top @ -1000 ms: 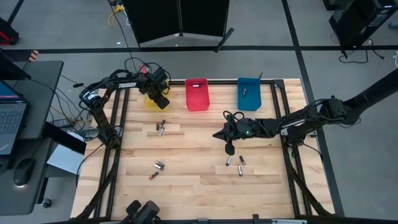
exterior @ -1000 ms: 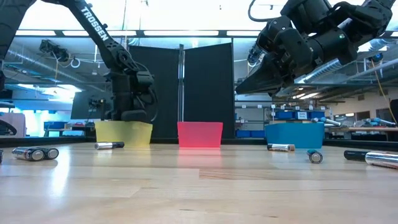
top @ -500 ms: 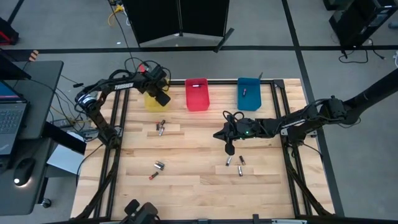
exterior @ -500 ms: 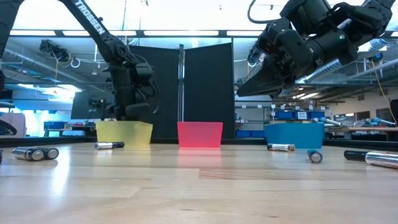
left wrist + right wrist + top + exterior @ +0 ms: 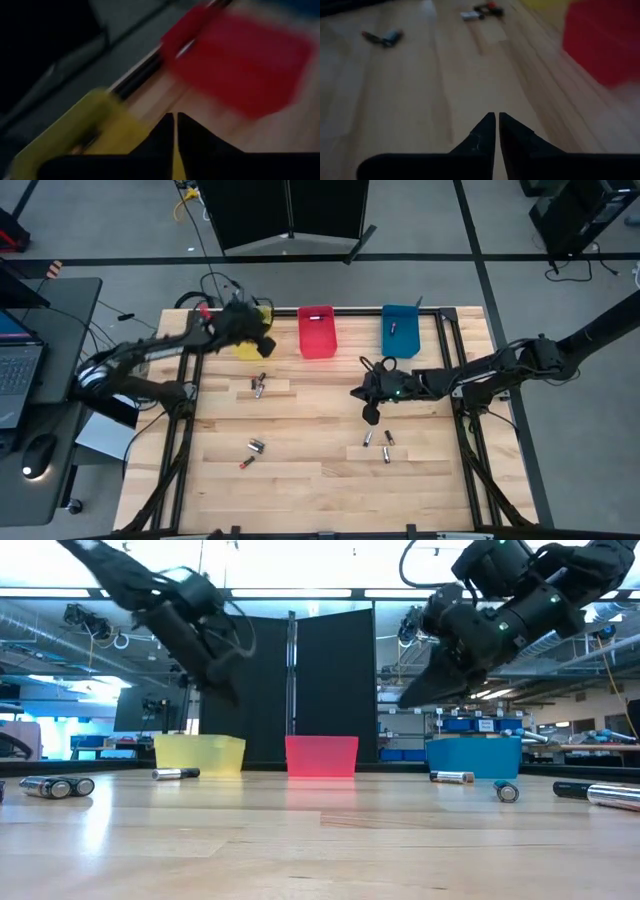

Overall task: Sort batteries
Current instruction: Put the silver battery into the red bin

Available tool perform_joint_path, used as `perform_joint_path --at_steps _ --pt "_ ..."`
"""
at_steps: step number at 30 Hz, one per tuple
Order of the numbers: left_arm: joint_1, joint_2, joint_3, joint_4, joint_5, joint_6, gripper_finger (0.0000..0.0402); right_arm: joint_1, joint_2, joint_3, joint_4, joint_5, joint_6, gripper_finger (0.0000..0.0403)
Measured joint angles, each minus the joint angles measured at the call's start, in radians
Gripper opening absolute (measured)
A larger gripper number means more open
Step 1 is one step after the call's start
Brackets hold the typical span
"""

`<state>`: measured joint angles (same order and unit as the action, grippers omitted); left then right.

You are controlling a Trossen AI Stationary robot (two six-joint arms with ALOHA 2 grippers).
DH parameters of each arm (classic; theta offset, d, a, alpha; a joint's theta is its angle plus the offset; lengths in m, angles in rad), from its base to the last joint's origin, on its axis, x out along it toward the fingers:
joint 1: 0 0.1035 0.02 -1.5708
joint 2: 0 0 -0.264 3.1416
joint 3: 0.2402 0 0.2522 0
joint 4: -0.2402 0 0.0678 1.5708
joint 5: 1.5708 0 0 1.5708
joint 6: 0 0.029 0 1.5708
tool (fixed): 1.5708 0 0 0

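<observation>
Small cylindrical batteries lay scattered on the wooden tabletop (image 5: 320, 480): three near the yellow bin (image 5: 243, 345), three lower left, three right of center, one (image 5: 393, 327) in the blue bin (image 5: 401, 340). Open wood in the middle. Left hand (image 5: 265, 342) clenched, empty, above the yellow bin, beside the red bin (image 5: 317, 335). Right hand (image 5: 371, 416) clenched, empty, raised near center.

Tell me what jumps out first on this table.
Three bright bins line the far edge: yellow, red, blue. Small batteries lie scattered on the wood. The left gripper hangs by the yellow bin, the right gripper over mid-table, both shut and empty.
</observation>
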<state>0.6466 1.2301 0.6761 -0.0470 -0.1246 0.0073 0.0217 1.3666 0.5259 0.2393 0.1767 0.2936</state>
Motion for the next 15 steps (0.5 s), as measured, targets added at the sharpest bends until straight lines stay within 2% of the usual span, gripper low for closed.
perform_joint_path --at_steps 4,9,15 --pt "-0.122 -0.106 -0.149 0.254 0.004 -0.016 0.0006 0.038 0.006 0.0 -0.102 0.053 0.122 0.0027" --pt "-0.244 -0.155 -0.27 0.525 0.005 -0.038 0.0022 0.076 0.006 0.0 -0.224 0.143 0.298 0.0064" --pt "-0.314 -0.148 -0.326 0.662 0.014 -0.034 0.0024 0.095 0.006 0.0 -0.364 0.24 0.411 0.0122"
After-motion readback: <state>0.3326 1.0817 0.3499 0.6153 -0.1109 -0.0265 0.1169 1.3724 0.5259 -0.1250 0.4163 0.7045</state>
